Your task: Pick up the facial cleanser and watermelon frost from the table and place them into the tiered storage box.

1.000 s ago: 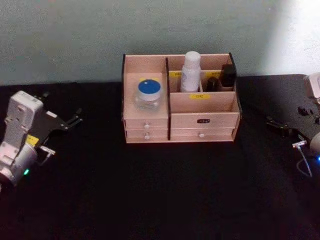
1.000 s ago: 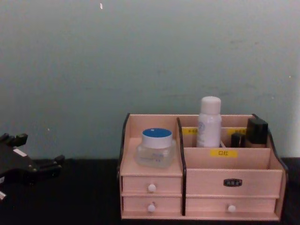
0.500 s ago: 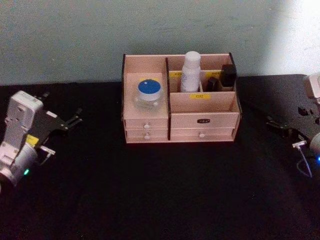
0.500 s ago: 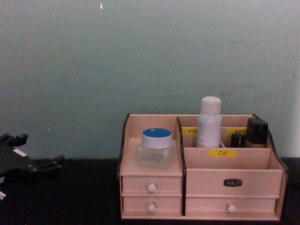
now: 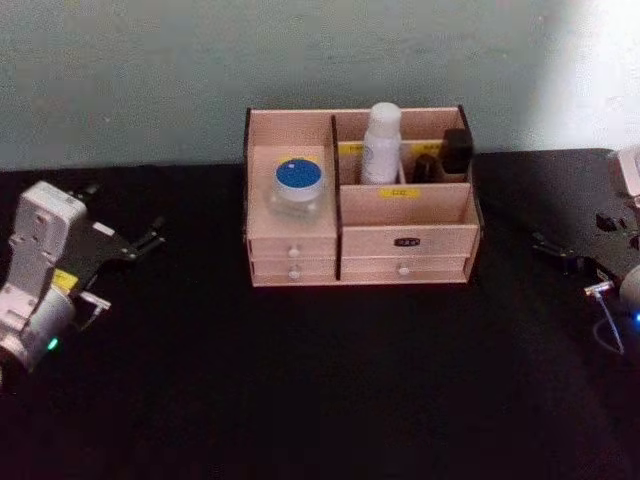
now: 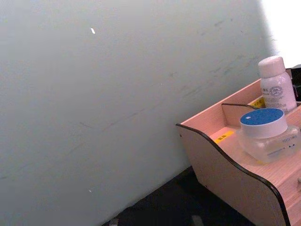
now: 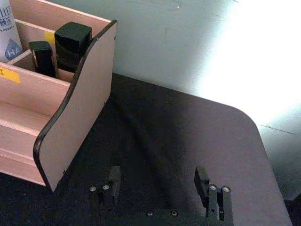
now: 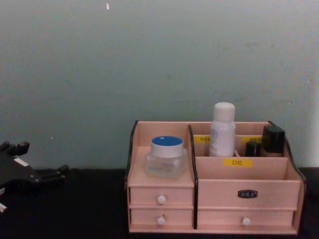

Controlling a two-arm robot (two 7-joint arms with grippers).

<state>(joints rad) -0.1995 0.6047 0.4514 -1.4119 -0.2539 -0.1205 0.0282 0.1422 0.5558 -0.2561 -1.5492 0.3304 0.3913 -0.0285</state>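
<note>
The tiered storage box [image 5: 405, 240] stands at the back middle of the black table. The facial cleanser [image 5: 381, 145] stands upright in a rear compartment, white cap up, also seen as facial cleanser [image 8: 223, 129]. The watermelon frost [image 5: 297, 188], a squat jar with a blue lid, rests on the box's left tier, and appears again as watermelon frost [image 6: 267, 134]. My left gripper [image 5: 125, 213] hovers open far to the left of the box, holding nothing. My right gripper [image 7: 158, 181] is open and empty, low over the table to the right of the box's side wall [image 7: 80, 122].
Two small dark bottles [image 7: 59, 47] sit in the box's right rear compartment beside the cleanser. Two rows of drawers with white knobs [image 8: 161, 199] face me. A pale green wall rises right behind the box. Bare black tabletop [image 5: 330, 380] stretches in front.
</note>
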